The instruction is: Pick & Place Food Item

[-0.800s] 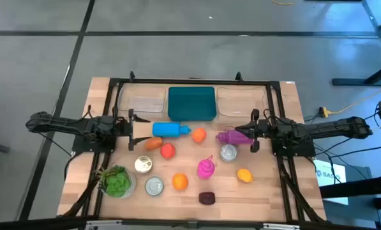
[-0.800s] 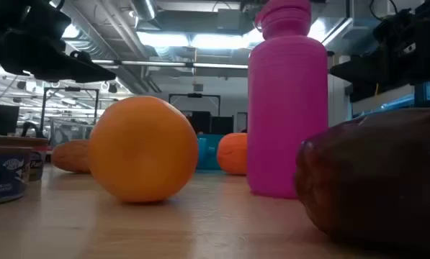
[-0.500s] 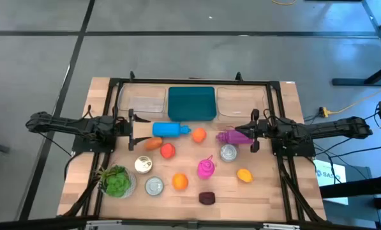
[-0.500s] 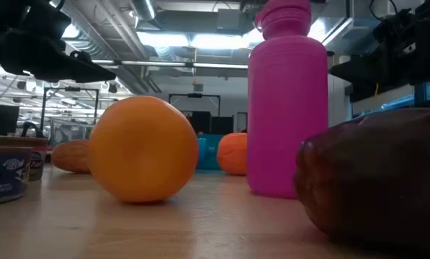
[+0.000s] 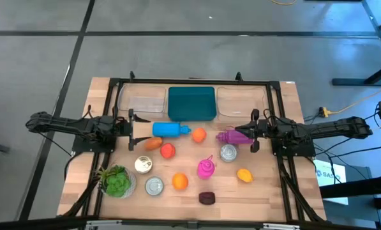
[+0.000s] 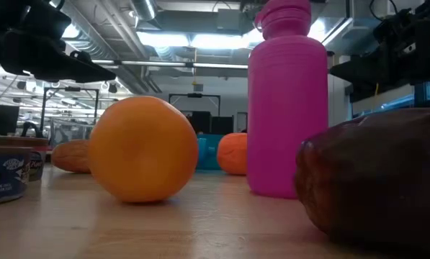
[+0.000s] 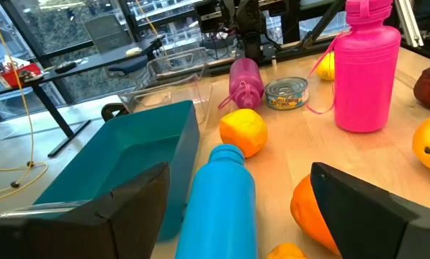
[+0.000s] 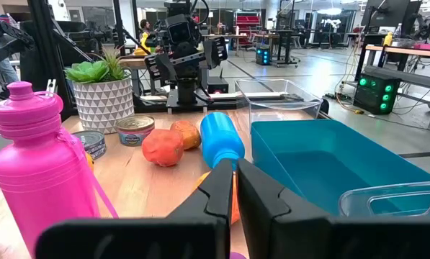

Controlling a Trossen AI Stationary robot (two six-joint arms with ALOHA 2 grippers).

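The blue bottle [image 5: 170, 130], partly hidden in the low view, is seen from above lying lengthwise across the surface [image 5: 267, 191], cap toward the shut right tool [image 5: 252, 134], base between the wide-open left tool [image 5: 133, 131].

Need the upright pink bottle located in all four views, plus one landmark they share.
High view: pink bottle stands right of table centre, toward the front, between the orange and a can.
Low view: pink bottle right of centre, tall, beside the big orange.
Left wrist view: pink bottle upper right, upright.
Right wrist view: pink bottle at far left.
Shared landmark: the blue bottle lying beside the teal bin; low view shows only a sliver.
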